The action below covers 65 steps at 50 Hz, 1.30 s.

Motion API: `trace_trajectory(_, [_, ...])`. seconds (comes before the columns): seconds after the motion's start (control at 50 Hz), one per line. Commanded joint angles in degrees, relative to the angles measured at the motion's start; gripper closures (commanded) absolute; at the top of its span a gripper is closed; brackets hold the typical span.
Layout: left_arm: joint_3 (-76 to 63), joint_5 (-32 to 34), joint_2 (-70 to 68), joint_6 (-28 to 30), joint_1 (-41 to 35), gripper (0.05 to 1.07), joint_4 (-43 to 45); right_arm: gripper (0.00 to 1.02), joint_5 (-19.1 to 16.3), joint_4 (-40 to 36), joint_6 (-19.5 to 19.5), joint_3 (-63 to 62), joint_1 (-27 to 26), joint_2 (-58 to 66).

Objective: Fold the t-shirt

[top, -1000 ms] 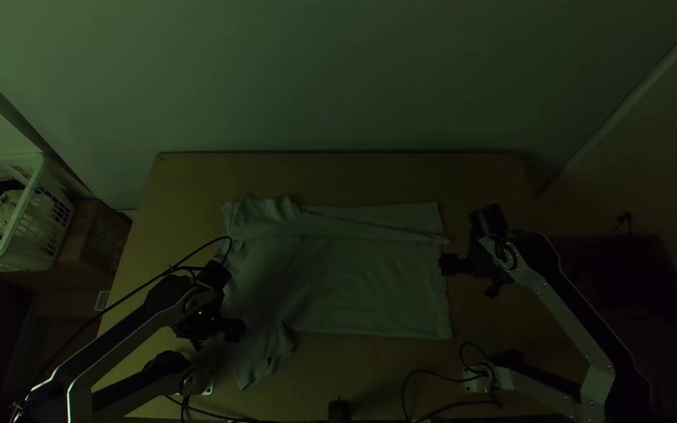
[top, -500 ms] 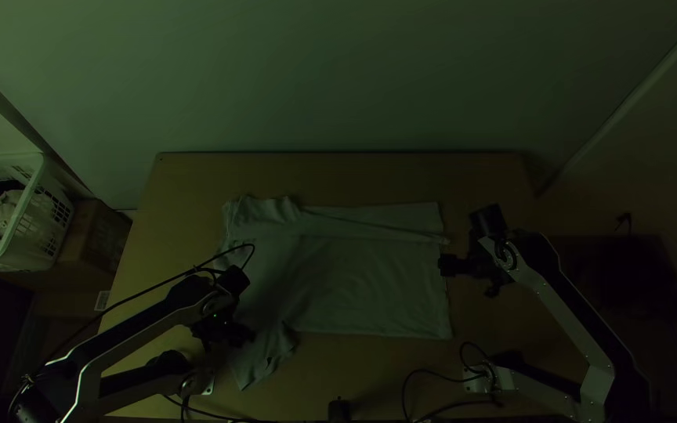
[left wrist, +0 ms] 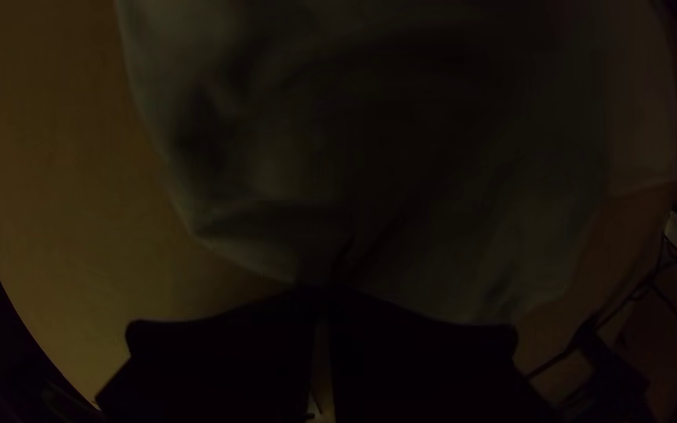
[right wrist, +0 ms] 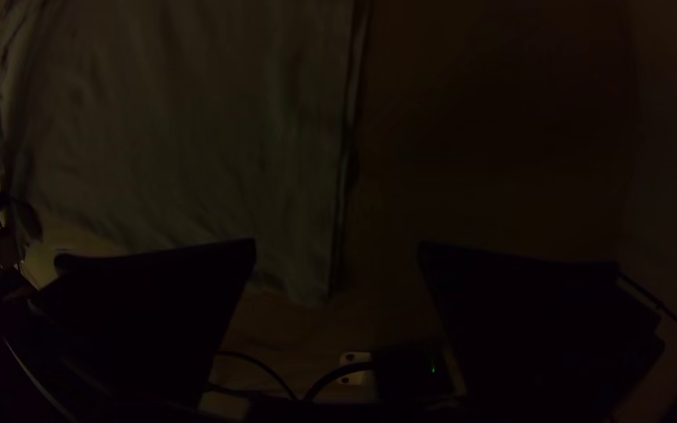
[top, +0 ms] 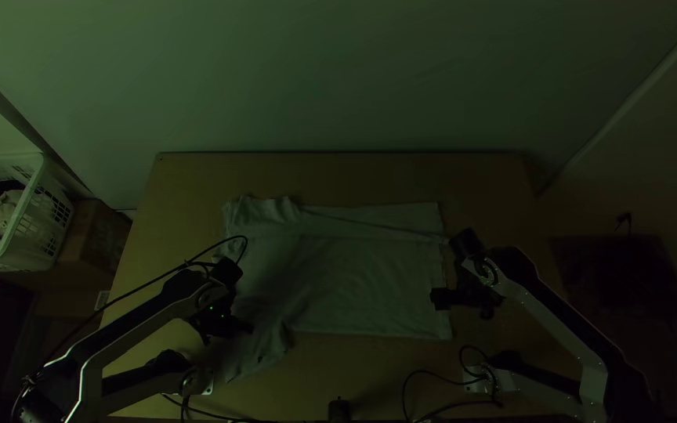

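Observation:
The grey-green t-shirt (top: pixel 354 282) lies with its far side folded over in a long strip and its near side spread; one sleeve sticks out toward the near edge. At that sleeve is my left gripper (top: pixel 246 326). In the left wrist view, the left gripper (left wrist: pixel 323 296) has its fingers together, pinching the edge of the bunched sleeve cloth (left wrist: pixel 276 180). My right gripper (top: pixel 437 298) stands over the shirt's right-hand end, near its near corner. The right wrist view has the right gripper (right wrist: pixel 337 246) wide open, the shirt's edge (right wrist: pixel 315 235) below and between its fingers.
Bare wood of the table (top: pixel 338 178) stretches behind the shirt. Off the left side stand a white laundry basket (top: pixel 37 227) with cloth inside and a cardboard box (top: pixel 95 239). Black cables (top: pixel 432 372) lie at the near edge, beside a small dark object (top: pixel 339 410).
The left gripper has shifted right and slightly nearer, then a little back left; the sleeve's tip has been drawn up and left. The right gripper has moved nearer along the shirt's end.

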Motion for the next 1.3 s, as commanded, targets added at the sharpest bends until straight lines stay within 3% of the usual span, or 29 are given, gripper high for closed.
trace_trajectory(0.0, [1.81, -1.16, -0.65, 2.43, 3.08, 1.04, 0.5, 0.1, -0.99, -1.27, -0.22, -2.48, 1.93, 0.66])
trace_trajectory(0.26, [6.2, -1.16, -1.26, 5.51, 8.88, 1.04, -0.73, 0.1, -3.18, -2.94, -1.71, -6.7, 3.6, 4.88])
trace_trajectory(0.36, [7.26, -1.16, -1.26, 5.51, 9.5, 1.04, -1.26, 0.1, -6.35, -4.53, -3.47, -8.19, 3.86, 8.22])
trace_trajectory(0.44, [7.87, -1.16, -1.26, 5.51, 9.94, 1.04, -1.52, 0.1, -6.52, -4.17, -3.91, -8.28, 4.04, 9.8])
trace_trajectory(0.58, [7.87, -1.16, -1.35, 5.51, 10.11, 1.04, -1.61, 0.24, -7.05, -2.06, -4.79, -8.63, 4.04, 10.5])
trace_trajectory(1.04, [7.96, -0.72, -1.35, 5.51, 9.85, 1.04, -1.26, 0.25, -7.05, 1.36, -4.0, -8.02, 7.73, 15.43])
trace_trajectory(1.1, [7.96, -0.63, -1.53, 5.59, 9.67, 1.04, -1.08, 0.38, -6.96, 2.33, -3.91, -8.02, 8.61, 15.34])
trace_trajectory(1.26, [8.14, -0.63, -2.58, 5.94, 8.71, 1.04, -0.2, 1.0, -5.12, 9.8, -3.21, -8.98, 9.84, 10.06])
trace_trajectory(1.28, [8.14, -0.63, -2.58, 5.94, 8.71, 1.04, -0.2, 0.99, -5.2, 10.15, -3.12, -9.07, 9.75, 9.1])
